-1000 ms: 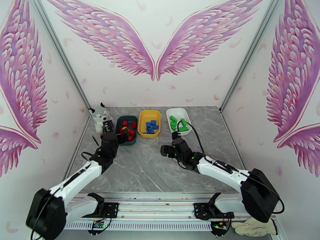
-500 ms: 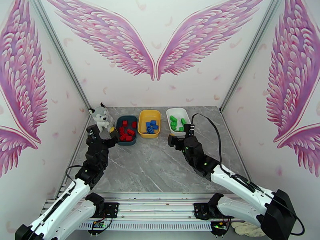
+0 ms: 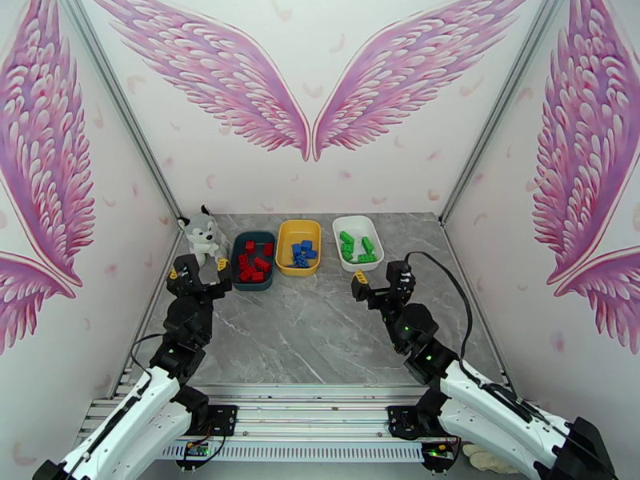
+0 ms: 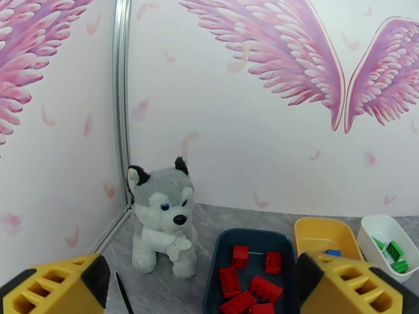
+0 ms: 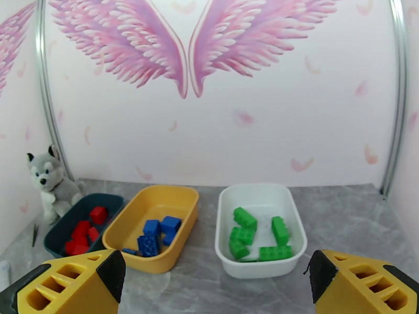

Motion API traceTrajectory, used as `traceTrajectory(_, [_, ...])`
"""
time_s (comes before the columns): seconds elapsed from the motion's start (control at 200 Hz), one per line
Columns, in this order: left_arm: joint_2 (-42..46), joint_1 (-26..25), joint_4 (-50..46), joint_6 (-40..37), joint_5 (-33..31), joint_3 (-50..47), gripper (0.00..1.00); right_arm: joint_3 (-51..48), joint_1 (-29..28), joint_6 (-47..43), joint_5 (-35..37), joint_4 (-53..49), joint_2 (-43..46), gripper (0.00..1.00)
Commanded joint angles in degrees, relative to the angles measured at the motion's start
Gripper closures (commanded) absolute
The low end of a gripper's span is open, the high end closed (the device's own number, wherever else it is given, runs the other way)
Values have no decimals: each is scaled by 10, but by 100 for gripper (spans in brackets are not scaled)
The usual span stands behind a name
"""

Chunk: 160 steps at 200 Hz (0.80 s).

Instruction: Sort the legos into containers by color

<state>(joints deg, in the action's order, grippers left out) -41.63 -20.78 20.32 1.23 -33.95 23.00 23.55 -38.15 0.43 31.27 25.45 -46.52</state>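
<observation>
Three containers stand in a row at the back of the table: a dark teal tray (image 3: 254, 234) with red legos (image 3: 253, 266), a yellow tray (image 3: 300, 231) with blue legos (image 3: 302, 253), and a white tray (image 3: 352, 226) with green legos (image 3: 357, 248). My left gripper (image 3: 198, 274) hovers open and empty just left of and nearer than the teal tray (image 4: 251, 234). Nearer than the white tray (image 5: 262, 200), my right gripper (image 3: 376, 280) is open and empty, facing all three trays. The right wrist view shows red legos (image 5: 84, 231), blue legos (image 5: 157, 234) and green legos (image 5: 256, 234) in separate trays.
A grey-white plush husky (image 3: 200, 234) sits in the back left corner beside the teal tray. A thin black stick (image 4: 123, 294) lies on the table in front of it. Metal frame posts and pink-winged walls close in the grey marble table (image 3: 320, 330).
Both arms have drawn back from the trays toward the near side. The left gripper left the teal tray and moved left; the right gripper shifted right, away from the white tray.
</observation>
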Motion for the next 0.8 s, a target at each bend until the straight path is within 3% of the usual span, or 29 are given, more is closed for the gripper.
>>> traceTrajectory(0.0, [-21,31,49,-12,-25,-52,1,-23,40,-63,71,15,-8,1])
traceTrajectory(0.12, [-79,77,68,3,-20,-75,1,-47,111,-60,71,10,-31,1])
traceTrajectory(0.265, [-179,109,141,12,-13,-77,1,-81,194,-56,-3,60,-85,1])
traceTrajectory(0.37, [-282,113,229,-4,7,-64,1,-90,234,-58,-62,128,-171,1])
traceTrajectory(0.545, [-400,92,321,-75,19,-37,1,-97,256,-77,-121,265,-279,1])
traceTrajectory(0.625, [-446,107,430,-69,33,-66,1,-102,280,-37,-174,318,-317,1])
traceTrajectory(0.71, [-427,129,410,-39,74,-80,1,-111,286,-40,-199,436,-426,1])
traceTrajectory(0.755, [-454,146,456,-28,102,-95,1,-115,281,-55,-195,530,-479,0])
traceTrajectory(0.795, [-497,146,550,-40,99,-108,1,-102,277,-51,-189,460,-443,1])
